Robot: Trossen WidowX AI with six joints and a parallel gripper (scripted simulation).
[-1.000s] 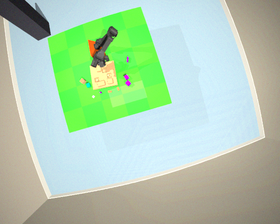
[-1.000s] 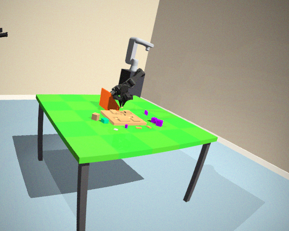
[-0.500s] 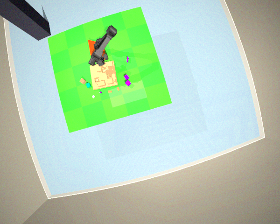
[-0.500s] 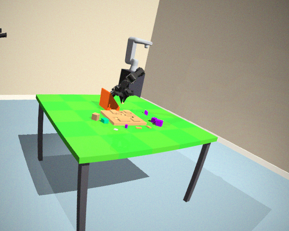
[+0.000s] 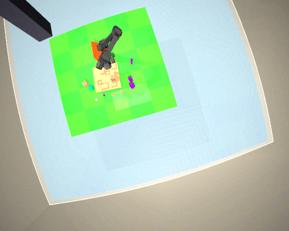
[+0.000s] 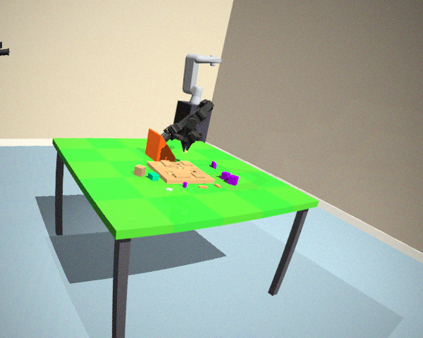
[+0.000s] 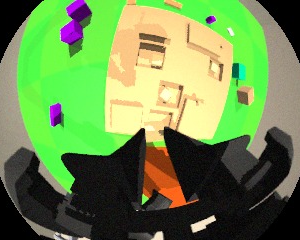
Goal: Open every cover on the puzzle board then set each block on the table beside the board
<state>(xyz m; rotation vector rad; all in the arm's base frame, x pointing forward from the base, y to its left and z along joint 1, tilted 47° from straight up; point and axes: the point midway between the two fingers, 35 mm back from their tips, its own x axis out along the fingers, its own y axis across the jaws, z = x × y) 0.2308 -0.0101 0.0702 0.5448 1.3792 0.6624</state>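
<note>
The tan puzzle board [image 5: 98, 75] [image 6: 189, 179] [image 7: 212, 112] lies flat on the table. My gripper [image 6: 185, 149] [image 7: 154, 131] is shut on a small pale block [image 6: 185, 151], held above the board's back edge and clear of it; the fingers mostly hide the block. A pale block [image 7: 166, 95] sits in the central well, which is uncovered. Another pale block [image 7: 215, 68] shows in a smaller well, and one more [image 7: 156, 63] in a well farther forward. A raised square cover [image 7: 126, 115] lies at the near left corner in the wrist view. The well just ahead of my fingertips is partly hidden.
An orange wedge [image 5: 96, 51] [image 6: 154, 145] stands behind the board. A tan cube [image 5: 85, 83] [image 6: 139, 170] and teal block [image 5: 91, 87] [image 6: 153, 176] lie left; purple blocks [image 5: 132, 85] [image 6: 233, 179] lie right. Small tan pieces [image 5: 113, 94] [image 6: 203, 186] and a white piece [image 5: 96, 99] lie in front.
</note>
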